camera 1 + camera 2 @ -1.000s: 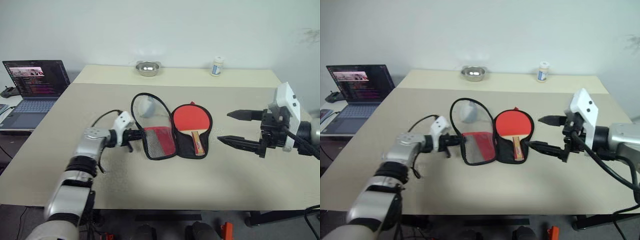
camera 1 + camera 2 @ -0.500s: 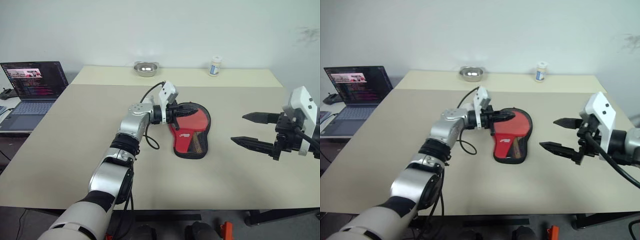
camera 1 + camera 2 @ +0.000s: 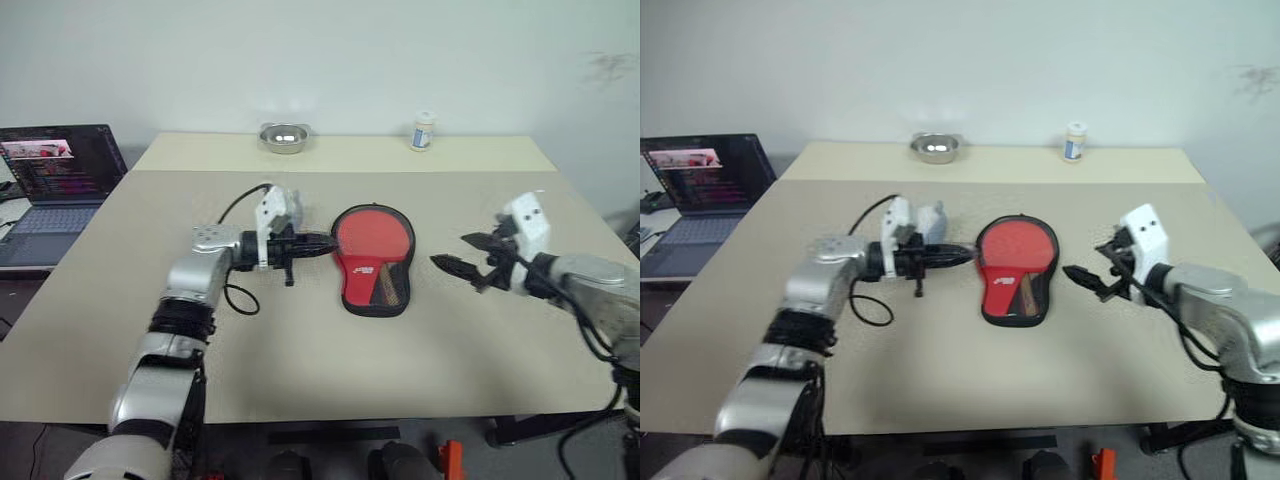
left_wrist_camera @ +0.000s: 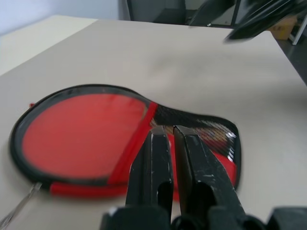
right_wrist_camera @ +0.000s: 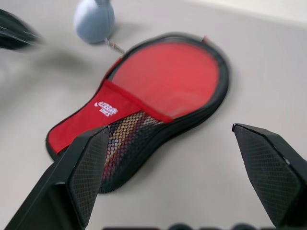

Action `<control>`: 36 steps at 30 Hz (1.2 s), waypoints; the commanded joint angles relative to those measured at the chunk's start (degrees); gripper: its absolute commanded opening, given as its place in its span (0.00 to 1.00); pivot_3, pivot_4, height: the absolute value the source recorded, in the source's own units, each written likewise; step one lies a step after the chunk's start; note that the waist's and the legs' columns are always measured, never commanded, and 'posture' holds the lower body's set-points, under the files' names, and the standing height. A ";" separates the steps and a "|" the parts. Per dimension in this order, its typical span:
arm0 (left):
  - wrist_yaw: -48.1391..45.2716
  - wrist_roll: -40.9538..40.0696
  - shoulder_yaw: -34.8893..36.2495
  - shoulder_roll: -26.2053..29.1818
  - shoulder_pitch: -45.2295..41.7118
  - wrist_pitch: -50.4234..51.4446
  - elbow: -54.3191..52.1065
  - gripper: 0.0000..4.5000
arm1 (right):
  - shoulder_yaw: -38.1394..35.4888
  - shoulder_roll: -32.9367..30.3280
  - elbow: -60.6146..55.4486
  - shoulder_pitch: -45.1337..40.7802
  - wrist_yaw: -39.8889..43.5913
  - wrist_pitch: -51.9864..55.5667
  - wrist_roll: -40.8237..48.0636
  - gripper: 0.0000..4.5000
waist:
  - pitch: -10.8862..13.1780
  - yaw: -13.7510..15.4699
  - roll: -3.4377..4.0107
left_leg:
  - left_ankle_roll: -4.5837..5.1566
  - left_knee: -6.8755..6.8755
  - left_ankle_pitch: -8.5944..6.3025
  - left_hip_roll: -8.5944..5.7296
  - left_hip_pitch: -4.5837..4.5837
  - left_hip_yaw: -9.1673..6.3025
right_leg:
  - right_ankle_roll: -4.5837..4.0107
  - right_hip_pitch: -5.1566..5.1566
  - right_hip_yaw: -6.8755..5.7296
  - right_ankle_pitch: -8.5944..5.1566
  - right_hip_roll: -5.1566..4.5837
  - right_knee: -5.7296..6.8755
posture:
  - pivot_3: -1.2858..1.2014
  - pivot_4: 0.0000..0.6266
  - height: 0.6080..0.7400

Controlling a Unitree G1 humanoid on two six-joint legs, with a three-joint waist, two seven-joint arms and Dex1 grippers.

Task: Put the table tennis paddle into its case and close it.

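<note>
The case [image 3: 373,258] lies folded shut on the table, red side up, with its black zipper rim, white lettering and mesh pocket [image 5: 129,139] showing. The table tennis paddle shows through the folded flap's clear window and mesh. My left gripper [image 3: 322,243] is shut and points level at the case's left rim. Its tips [image 4: 168,128] are just left of the round part of the case, and I see nothing between them. My right gripper [image 3: 455,252] is open, a short way right of the case and aimed at it, with its two fingers [image 5: 86,167] spread wide.
A small grey-blue object [image 5: 94,19] on a cord lies to the left of the case's round end, behind my left gripper. A metal bowl [image 3: 283,136] and a small bottle [image 3: 423,131] stand at the table's far edge. An open laptop [image 3: 60,175] sits on a side table to the left.
The case lay open with the paddle showing. My left gripper swung the flap over it, then drew back left. My right gripper moved in toward the case and lower.
</note>
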 commanded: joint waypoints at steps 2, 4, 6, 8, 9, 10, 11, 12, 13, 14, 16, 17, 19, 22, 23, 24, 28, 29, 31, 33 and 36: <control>-1.98 -3.31 2.58 5.56 3.08 4.30 -9.02 0.07 | 3.59 5.18 9.19 -5.14 -2.28 -4.27 -6.33 1.00 | 0.00 0.17 0.00 | 0.01 0.02 0.00 -0.09 -0.01 0.02 | 0.00 0.01 0.00 0.00 0.00 -0.01 | 0.52 0.24 1.00; -1.47 -3.63 2.86 6.98 4.27 5.07 -11.18 0.07 | 5.36 7.25 13.15 -6.44 -2.23 -6.15 -8.98 1.00 | -0.01 0.32 -0.01 | 0.02 0.05 -0.01 -0.15 -0.04 0.03 | -0.01 0.02 0.00 0.01 -0.06 -0.02 | 0.52 0.24 1.00; -0.33 -3.68 3.25 7.34 4.92 5.67 -12.45 0.07 | 6.56 9.10 16.82 -7.39 -2.21 -7.97 -11.26 1.00 | -0.01 0.58 -0.01 | 0.03 0.07 -0.01 -0.18 -0.08 0.03 | -0.02 0.02 0.00 0.02 -0.08 -0.04 | 0.52 0.24 1.00; 0.67 -3.90 3.47 7.32 5.43 6.31 -13.44 0.07 | 7.33 10.74 20.18 -7.97 -2.22 -9.29 -13.15 1.00 | -0.01 0.64 -0.02 | 0.03 0.06 -0.01 -0.18 -0.09 0.03 | -0.02 0.02 -0.01 0.02 -0.09 -0.04 | 0.52 0.24 1.00; 1.12 -4.00 3.54 7.29 5.72 6.48 -13.88 0.07 | 7.82 11.53 22.01 -8.21 -2.30 -10.12 -14.24 1.00 | -0.01 0.60 -0.01 | 0.03 0.06 -0.01 -0.17 -0.09 0.03 | -0.02 0.02 -0.01 0.02 -0.09 -0.04 | 0.52 0.24 1.00; 1.51 -4.13 3.60 7.27 6.02 6.70 -14.33 0.07 | 8.15 12.36 23.91 -8.45 -2.34 -10.99 -15.21 1.00 | -0.01 0.55 -0.01 | 0.03 0.06 -0.01 -0.16 -0.09 0.03 | -0.03 0.01 0.00 0.02 -0.08 -0.04 | 0.52 0.24 1.00; 1.84 -4.21 3.57 7.23 6.27 6.85 -14.76 0.07 | 8.44 12.94 25.45 -8.65 -2.21 -11.76 -16.11 1.00 | -0.01 0.48 -0.01 | 0.03 0.06 -0.01 -0.16 -0.08 0.03 | -0.03 0.01 0.00 0.02 -0.08 -0.03 | 0.52 0.24 1.00; 2.13 -4.24 3.53 7.18 6.45 7.01 -15.11 0.07 | 8.59 13.43 26.67 -8.80 -1.95 -12.57 -16.92 1.00 | -0.01 0.40 -0.01 | 0.03 0.05 -0.01 -0.14 -0.07 0.03 | -0.03 0.01 0.00 0.02 -0.07 -0.02 | 0.52 0.24 1.00; 2.33 -4.28 3.50 7.16 6.56 7.12 -15.35 0.07 | 8.66 13.83 27.51 -8.91 -1.61 -13.20 -17.55 1.00 | -0.01 0.31 -0.01 | 0.03 0.05 -0.01 -0.14 -0.07 0.03 | -0.03 0.01 0.00 0.02 -0.06 -0.02 | 0.52 0.24 1.00; 2.62 -4.30 3.46 7.12 6.60 7.25 -15.54 0.07 | 8.83 14.08 28.09 -8.93 -1.07 -13.46 -18.06 1.00 | -0.01 0.22 -0.01 | 0.03 0.05 -0.01 -0.14 -0.07 0.03 | -0.03 0.01 0.00 0.02 -0.07 -0.01 | 0.52 0.24 1.00; 2.98 -4.34 3.38 7.14 6.55 7.22 -15.52 0.07 | 9.06 14.61 29.29 -8.94 -0.21 -13.33 -18.75 1.00 | -0.01 0.09 -0.01 | 0.03 0.05 -0.01 -0.13 -0.06 0.03 | -0.04 0.01 0.01 0.03 -0.07 -0.01 | 0.52 0.24 1.00; 3.06 -4.32 3.30 7.18 6.52 7.11 -15.46 0.07 | 9.21 14.84 29.80 -8.95 0.22 -13.32 -19.13 1.00 | -0.01 0.06 -0.01 | 0.03 0.05 -0.01 -0.13 -0.06 0.04 | -0.04 0.01 0.01 0.03 -0.07 -0.01 | 0.52 0.24 1.00; 3.28 -4.29 3.07 7.08 6.28 6.94 -15.24 0.07 | 9.62 15.40 31.02 -9.08 1.11 -13.44 -19.86 1.00 | -0.02 0.05 -0.02 | 0.03 0.05 -0.01 -0.13 -0.04 0.03 | -0.04 0.02 0.01 0.03 -0.06 0.00 | 0.52 0.24 1.00; 3.42 -4.04 2.58 7.01 6.06 6.53 -14.90 0.06 | 11.01 16.42 32.37 -9.66 2.53 -13.59 -21.20 0.96 | -0.02 0.02 -0.01 | 0.03 0.05 -0.01 -0.12 -0.02 0.03 | -0.04 0.03 0.01 0.03 -0.06 0.01 | 0.52 0.24 1.00; 3.42 -3.99 2.48 7.03 6.08 6.44 -14.88 0.06 | 11.23 16.76 32.60 -9.82 2.86 -13.56 -21.59 0.91 | -0.03 -0.05 -0.01 | 0.03 0.05 -0.01 -0.12 -0.02 0.03 | -0.04 0.03 0.01 0.03 -0.06 0.01 | 0.52 0.24 1.00; 3.34 -3.84 2.30 7.11 6.14 6.31 -14.84 0.06 | 11.93 17.30 32.96 -10.05 3.56 -13.27 -21.90 0.87 | -0.04 -0.15 -0.01 | 0.03 0.05 -0.01 -0.11 -0.01 0.04 | -0.04 0.03 0.01 0.03 -0.06 0.02 | 0.52 0.24 1.00; 3.16 -3.41 1.82 7.58 6.39 5.83 -14.72 0.06 | 13.67 19.36 35.42 -10.73 5.57 -12.22 -22.86 0.58 | -0.09 -0.35 -0.03 | 0.03 0.05 -0.01 -0.03 0.05 0.04 | -0.04 0.03 0.04 0.03 -0.05 0.03 | 0.52 0.24 1.00; 3.13 -3.30 1.74 7.73 6.53 5.73 -14.72 0.06 | 13.36 19.97 36.20 -11.00 5.89 -11.75 -22.73 0.50 | -0.11 -0.38 -0.03 | 0.03 0.05 -0.01 -0.01 0.06 0.05 | -0.04 0.04 0.04 0.03 -0.05 0.04 | 0.52 0.24 1.00; 2.97 -3.08 1.66 8.04 6.92 5.49 -14.79 0.06 | 12.71 21.04 37.56 -11.53 6.38 -11.08 -22.62 0.35 | -0.17 -0.44 -0.08 | 0.02 0.05 -0.01 0.03 0.12 0.04 | -0.05 0.07 0.04 0.04 -0.05 0.05 | 0.52 0.24 1.00; 2.77 -3.03 1.69 8.38 7.38 5.42 -14.93 0.06 | 12.09 21.82 38.53 -11.97 6.85 -10.56 -22.47 0.20 | -0.20 -0.58 -0.10 | 0.02 0.05 -0.01 0.09 0.19 0.06 | -0.05 0.15 0.04 0.04 -0.04 0.06 | 0.52 0.24 1.00; 2.17 -3.04 1.96 9.32 8.51 5.16 -14.79 0.06 | 10.53 23.17 38.14 -12.62 7.79 -9.28 -21.28 0.02 | -0.20 -0.76 -0.10 | 0.02 -0.06 -0.02 0.17 0.74 0.13 | -0.03 0.68 0.05 0.01 -0.02 -0.02 | 0.52 0.24 1.00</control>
